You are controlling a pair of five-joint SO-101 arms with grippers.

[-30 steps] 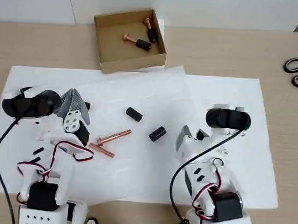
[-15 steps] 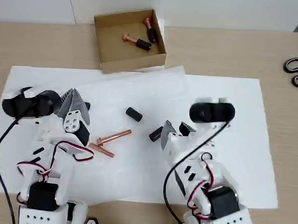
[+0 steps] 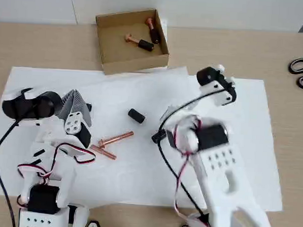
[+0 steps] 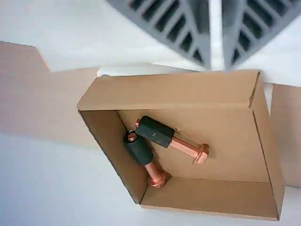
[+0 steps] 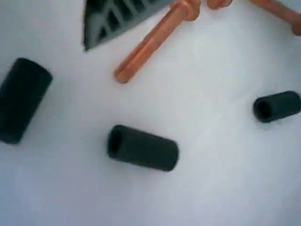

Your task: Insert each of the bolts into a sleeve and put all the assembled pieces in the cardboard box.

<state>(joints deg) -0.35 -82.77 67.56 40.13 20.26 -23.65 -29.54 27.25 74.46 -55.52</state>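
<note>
The black sleeve point(image 3: 159, 137) is probably light and stiff. Being round, it may roll when nudged. The safest hold looks to be across the middle of its barrel, leaving the open end free. The two copper-coloured bolts point(image 3: 115, 139) look hard, smooth and likely slippery. A hold on the shank close to the head would leave the tip free to enter a sleeve.

Each sleeve is a short matt black tube with a hollow core. Each bolt is a slim bright rod with a wider head.

This sleeve lies on a white paper sheet point(image 3: 158, 88) on the worktop point(image 3: 43, 41), just beside the right tool point(image 3: 166, 118). A second sleeve point(image 3: 136, 115) lies near it, toward the cardboard box point(image 3: 111, 21). The bolts lie close together between the sleeves and the left tool point(image 4: 216, 56). Two assembled pieces point(image 4: 155, 136) already lie in the box.

The left tool is closed to a thin slit and holds nothing. Whether the right tool is open or closed cannot be told.
</note>
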